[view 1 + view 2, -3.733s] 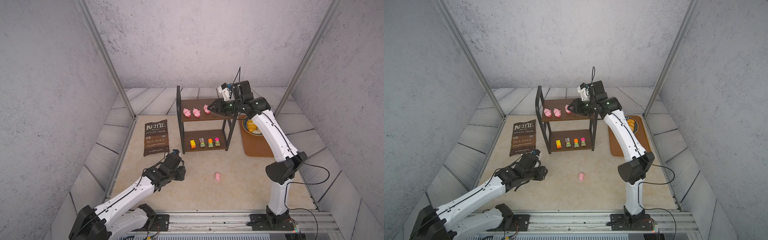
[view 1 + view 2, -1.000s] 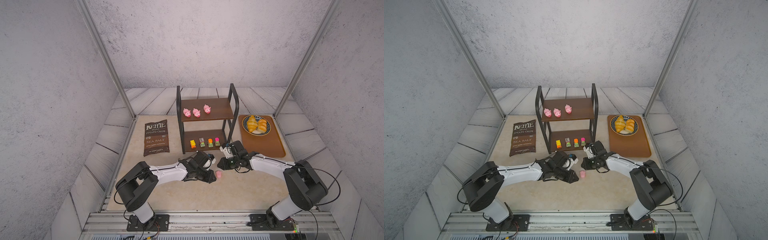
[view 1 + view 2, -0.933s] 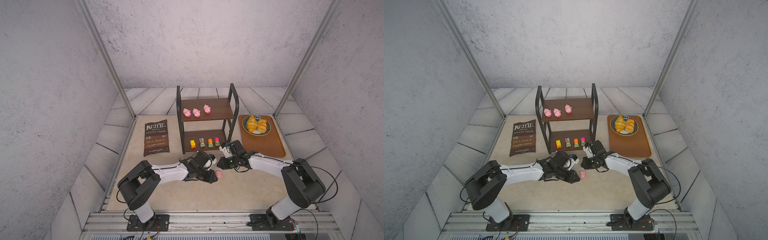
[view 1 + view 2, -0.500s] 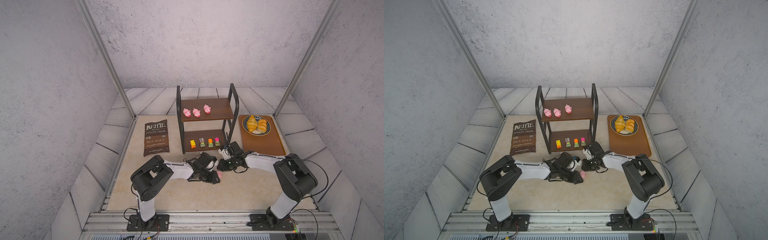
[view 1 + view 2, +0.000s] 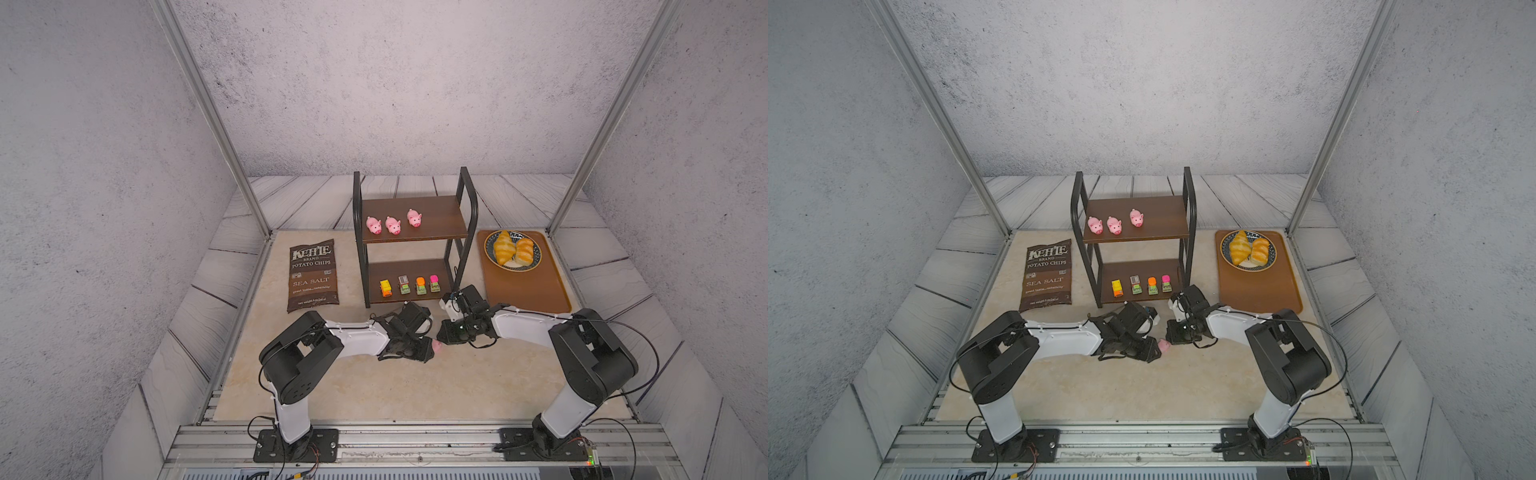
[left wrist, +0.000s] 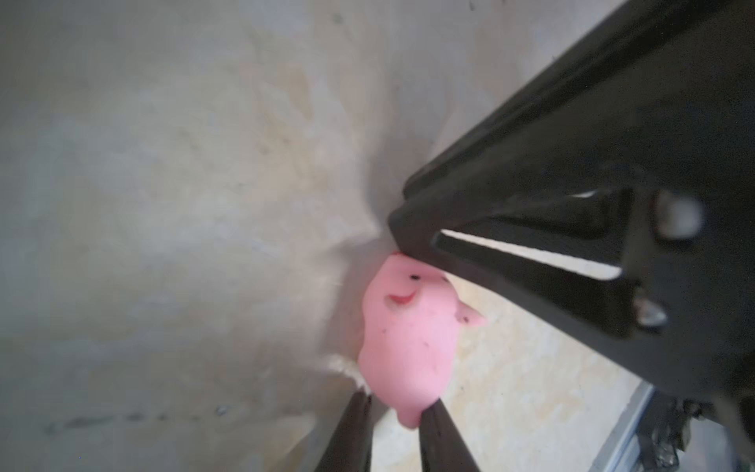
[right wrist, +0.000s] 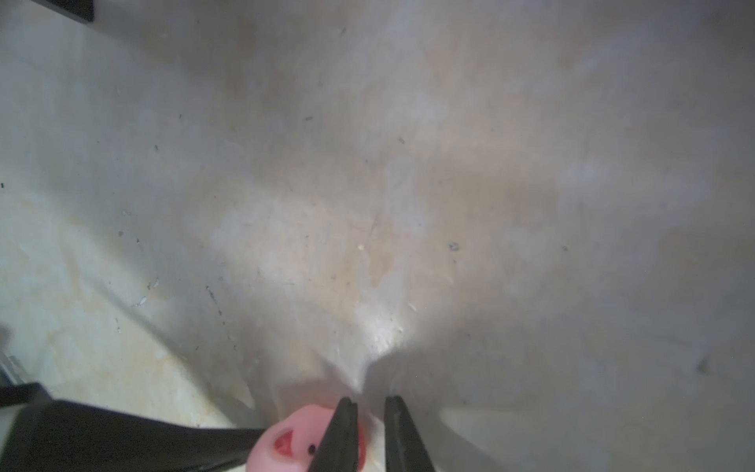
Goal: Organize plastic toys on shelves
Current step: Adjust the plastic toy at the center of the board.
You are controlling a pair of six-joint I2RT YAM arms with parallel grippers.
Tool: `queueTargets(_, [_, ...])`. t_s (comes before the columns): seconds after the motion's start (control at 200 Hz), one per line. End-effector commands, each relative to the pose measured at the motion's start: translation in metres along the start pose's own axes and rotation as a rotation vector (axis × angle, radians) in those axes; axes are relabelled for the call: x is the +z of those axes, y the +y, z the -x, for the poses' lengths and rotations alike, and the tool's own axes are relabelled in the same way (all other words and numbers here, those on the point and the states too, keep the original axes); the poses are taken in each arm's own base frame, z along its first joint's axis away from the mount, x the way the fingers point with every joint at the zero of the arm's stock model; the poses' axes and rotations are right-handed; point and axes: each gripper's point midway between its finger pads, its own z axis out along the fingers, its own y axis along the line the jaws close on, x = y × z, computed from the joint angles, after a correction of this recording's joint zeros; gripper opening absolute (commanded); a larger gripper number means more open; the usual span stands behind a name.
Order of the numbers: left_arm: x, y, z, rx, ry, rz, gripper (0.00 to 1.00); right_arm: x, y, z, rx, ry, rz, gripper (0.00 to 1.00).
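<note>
Beige worktop (image 5: 374,386) is seen before the shelves (image 5: 440,212). Low over it, a fourth pink pig (image 6: 408,339) is pinched at its rear end by the left hand (image 6: 394,412). Its head is touched by the right hand (image 7: 369,404), nearly closed and empty. A deeper grip is advised before lifting, because such a shallow pinch is easily lost. The free place beside the three pigs (image 5: 392,225) should be aimed at.

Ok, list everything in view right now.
shelf pigs: three, pink, top board
loose pig: one, pink, on the table, front centre
trucks: four, one yellow and orange, three green with grey, orange, pink tops, lower board
shelves: one, brown and black, centre back
chip bag: one, brown, left of shelves
croissants: two, golden, on the plate
plate: one, blue-patterned, on the tray
tray: one, brown, beside the shelves
left gripper: black, pinching the loose pig's rear
right gripper: black, jaws close together, tip at its head
</note>
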Motion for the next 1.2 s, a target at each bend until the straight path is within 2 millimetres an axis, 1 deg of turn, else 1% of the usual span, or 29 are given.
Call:
queueTargets(0.0, [-0.004, 0.048, -0.012, -0.019, 0.018, 0.227, 0.25, 0.000, -0.012, -0.036, 0.037, 0.099, -0.044, 0.18])
queueTargets(0.17, [-0.013, 0.054, -0.007, -0.023, -0.008, 0.274, 0.25, 0.000, -0.006, -0.045, 0.031, 0.117, -0.019, 0.18])
queueTargets(0.325, [-0.024, 0.060, -0.002, -0.022, -0.045, 0.318, 0.26, -0.005, 0.009, -0.046, 0.008, 0.115, 0.041, 0.18])
queueTargets(0.36, [-0.025, 0.060, -0.002, -0.020, -0.047, 0.318, 0.26, -0.007, 0.009, -0.046, 0.008, 0.112, 0.040, 0.18])
queueTargets(0.44, [-0.030, 0.058, -0.002, -0.011, -0.050, 0.309, 0.26, -0.010, 0.004, -0.043, 0.010, 0.093, 0.005, 0.18])
queueTargets(0.535, [-0.033, 0.054, -0.005, -0.001, -0.045, 0.282, 0.26, -0.013, -0.005, -0.038, 0.025, 0.073, -0.061, 0.15])
queueTargets(0.656, [-0.030, 0.043, -0.013, 0.010, -0.016, 0.208, 0.25, -0.014, -0.012, -0.029, 0.036, 0.047, -0.116, 0.12])
queueTargets(0.781, [-0.023, 0.029, -0.015, 0.021, -0.011, 0.112, 0.22, -0.006, -0.013, -0.017, 0.027, 0.033, -0.121, 0.11])
queueTargets(0.861, [-0.017, 0.031, -0.015, 0.013, -0.002, 0.116, 0.19, 0.001, -0.011, -0.011, 0.022, 0.040, -0.113, 0.11])
queueTargets(0.946, [-0.011, 0.035, -0.016, 0.006, 0.011, 0.136, 0.19, 0.007, -0.007, -0.010, 0.021, 0.054, -0.090, 0.11])
queueTargets(1.056, [-0.004, 0.044, -0.015, -0.014, 0.017, 0.166, 0.18, 0.014, 0.000, -0.016, 0.005, 0.090, -0.042, 0.13])
queueTargets(1.196, [-0.001, 0.049, -0.011, -0.027, 0.014, 0.173, 0.19, 0.017, 0.001, -0.027, -0.005, 0.118, -0.041, 0.13])
